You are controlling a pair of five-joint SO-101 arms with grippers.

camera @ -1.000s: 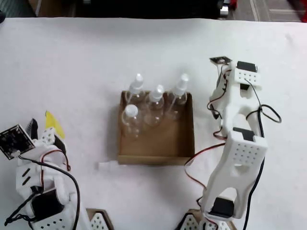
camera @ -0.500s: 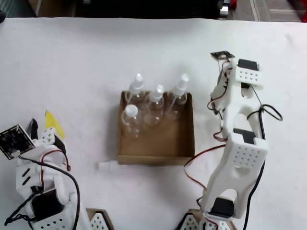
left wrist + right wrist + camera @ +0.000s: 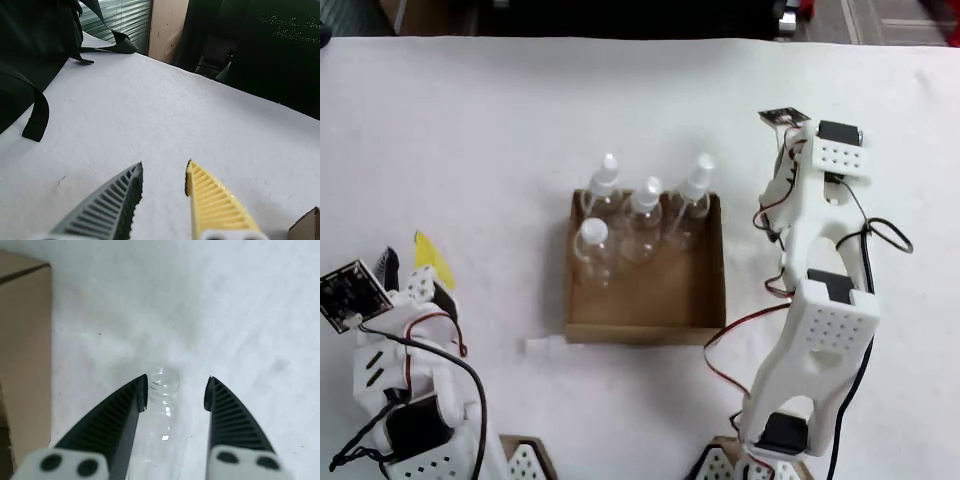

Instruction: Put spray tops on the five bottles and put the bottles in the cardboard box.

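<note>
The cardboard box (image 3: pixel 645 322) sits mid-table and holds several clear bottles (image 3: pixel 642 218) with white spray tops, standing along its far side. In the right wrist view a clear bottle (image 3: pixel 164 385) with a bare neck lies on the table. My right gripper (image 3: pixel 176 387) is open, one finger on each side of that bottle; whether the fingers touch it I cannot tell. In the high view the right arm (image 3: pixel 820 200) covers that bottle. My left gripper (image 3: pixel 410 262) rests open and empty at the table's near left, also seen as the left gripper (image 3: pixel 162 170) over bare cloth.
A small white piece (image 3: pixel 535 346) lies on the cloth by the box's near left corner. A box side (image 3: pixel 22 350) stands close beside the bare-necked bottle. A box corner (image 3: pixel 307 225) shows near the left gripper. Dark bags and straps (image 3: pixel 35 60) lie at the table's far edge.
The right arm's wrist has shifted slightly to the right in the high view. The left arm, box and bottles have not moved.
</note>
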